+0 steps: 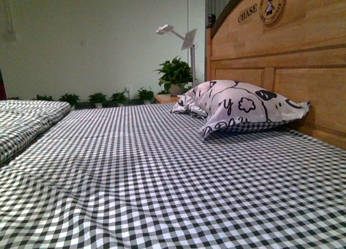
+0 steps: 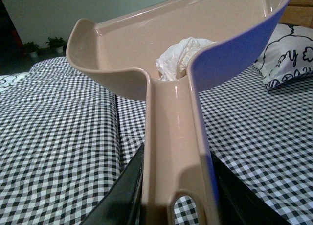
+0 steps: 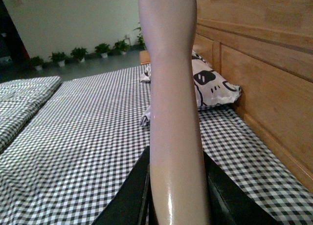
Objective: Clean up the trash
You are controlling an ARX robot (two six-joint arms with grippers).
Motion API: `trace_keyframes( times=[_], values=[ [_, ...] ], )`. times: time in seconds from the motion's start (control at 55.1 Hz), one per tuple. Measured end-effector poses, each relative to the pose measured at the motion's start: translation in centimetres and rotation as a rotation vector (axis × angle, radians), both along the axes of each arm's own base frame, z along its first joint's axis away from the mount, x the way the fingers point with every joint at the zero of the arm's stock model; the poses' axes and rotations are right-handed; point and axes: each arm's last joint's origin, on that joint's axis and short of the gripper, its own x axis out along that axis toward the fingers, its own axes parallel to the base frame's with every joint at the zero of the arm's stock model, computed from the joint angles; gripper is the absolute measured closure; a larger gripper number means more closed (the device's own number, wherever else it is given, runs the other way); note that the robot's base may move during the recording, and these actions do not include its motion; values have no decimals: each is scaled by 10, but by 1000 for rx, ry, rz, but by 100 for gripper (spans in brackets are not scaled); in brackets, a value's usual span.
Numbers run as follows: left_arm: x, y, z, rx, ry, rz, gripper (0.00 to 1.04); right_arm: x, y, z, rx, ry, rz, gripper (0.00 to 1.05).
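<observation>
A: Two hands show, each only in its own wrist view. The left hand (image 2: 178, 195) has its black fingers (image 2: 124, 191) pressed on either side of a tan dustpan (image 2: 161, 54) handle, gripping it.

B: And the right hand (image 3: 176, 195)?

A: Clamped the same way on a smooth, pale handle (image 3: 173, 88) that rises straight out from it; its far end runs out of view, so what tool it belongs to can't be told.

B: Where is the trash?

A: The trash (image 2: 182, 56), a crumpled white tissue wad, lies inside the dustpan's scoop, just beyond the left hand, at the top of the handle, against the pan's blue-sided wall.

B: What lies beyond the hands?

A: The bed (image 1: 151, 173), covered in a black-and-white checked sheet, below both of them. Farther off, ahead of the right hand, a white pillow (image 1: 243, 108) with black doodle print leans at the wooden headboard (image 1: 292, 59).

B: Any writing?

A: The pillow shows a "y" among the doodles. The headboard carries "CHASE" in dark letters beside a round emblem (image 1: 272, 5) with a windmill; a further word after the emblem is cut off by the frame edge.

B: Farthest back?

A: A white lamp (image 1: 181, 38), a leafy plant (image 1: 174, 74) on a small stand, and a row of little potted plants (image 1: 97, 99) along the pale wall.
</observation>
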Motion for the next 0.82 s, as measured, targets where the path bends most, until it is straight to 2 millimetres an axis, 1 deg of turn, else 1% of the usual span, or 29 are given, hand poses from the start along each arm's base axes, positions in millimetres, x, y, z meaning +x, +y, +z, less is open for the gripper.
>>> trace_keyframes(
  times=[0.817],
  values=[
    [0,0,0,0,0,0,77,0,0,0,0,0,0,83]
  ],
)
